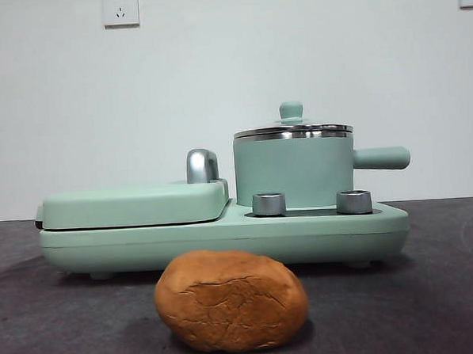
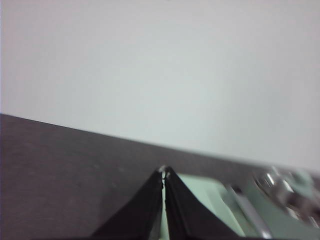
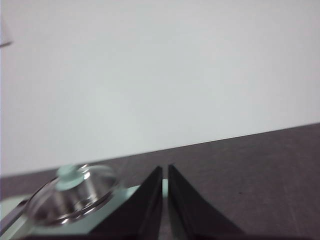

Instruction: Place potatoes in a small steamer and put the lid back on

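Observation:
The potato (image 1: pixel 231 300), an orange-brown oval lump with cracked skin, lies on the dark table in front of the appliance. The mint-green steamer pot (image 1: pixel 293 171) stands on the right of the green base, side handle (image 1: pixel 381 158) pointing right. The glass lid (image 1: pixel 293 130) with its green knob (image 1: pixel 291 111) sits on the pot. The lid also shows in the right wrist view (image 3: pixel 72 192). Neither arm shows in the front view. My left gripper (image 2: pixel 164 173) is shut and empty, and the pot's rim (image 2: pixel 280 187) shows blurred beside it. My right gripper (image 3: pixel 165 169) is shut and empty.
The flat mint-green griddle cover (image 1: pixel 133 204) with a chrome handle (image 1: pixel 202 166) lies on the left of the base (image 1: pixel 224 237). Two steel knobs (image 1: pixel 269 204) (image 1: pixel 354 202) stand on the base's front. A white wall with sockets (image 1: pixel 120 8) is behind.

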